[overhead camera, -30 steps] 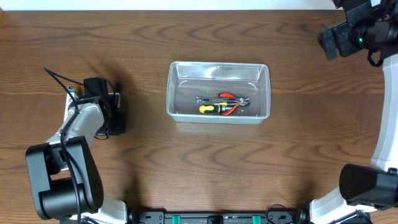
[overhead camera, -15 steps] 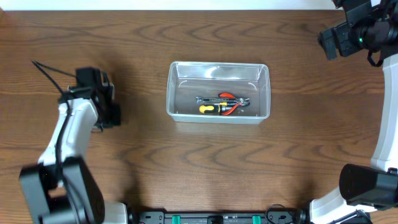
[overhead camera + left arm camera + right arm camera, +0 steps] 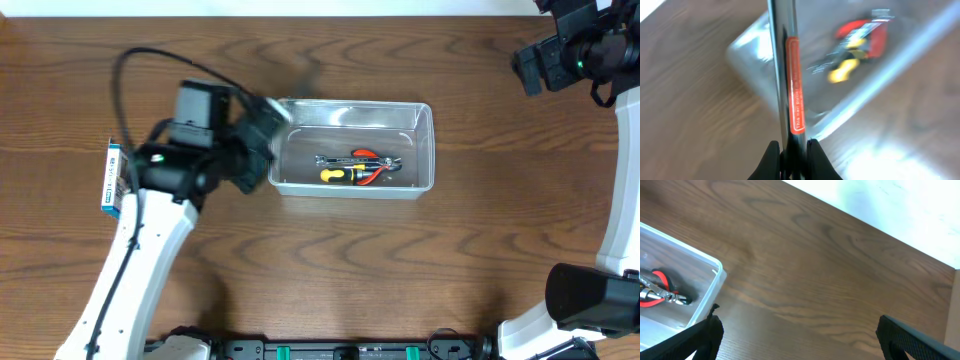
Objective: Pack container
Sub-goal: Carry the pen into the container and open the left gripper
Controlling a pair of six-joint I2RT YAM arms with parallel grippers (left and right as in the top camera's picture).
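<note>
At the middle of the table (image 3: pixel 330 270) you see the container (image 3: pixel 424 112), clear and rectangular, with its long sides running left to right. Inside it, lying together near the front wall, are pliers (image 3: pixel 371 157) with red handles, a screwdriver (image 3: pixel 333 174) with a yellow and black handle, and a silver tool too small to name.

In the left wrist view, your left gripper (image 3: pixel 792 159) is clamped tight on a shiny metal bar (image 3: pixel 780 50), which runs straight up and out of the top of the frame, so its far end is cut off. A red label (image 3: pixel 795 85) runs along the bar. Its white print starts "This nail puller"; the remaining words are too blurred to read. Behind the bar the container and its tools show only as a smear. From overhead, this gripper is a dark blur just beside the container's back left corner, and you cannot make out the bar there.

Well to the left lies a small blue and white box (image 3: pixel 113 178), partly under the arm; its print is too small to read.

Your right gripper (image 3: pixel 798 322) sits high over the back right corner of the table, jaws spread wide with nothing between them. Only its finger ends show in the right wrist view.
</note>
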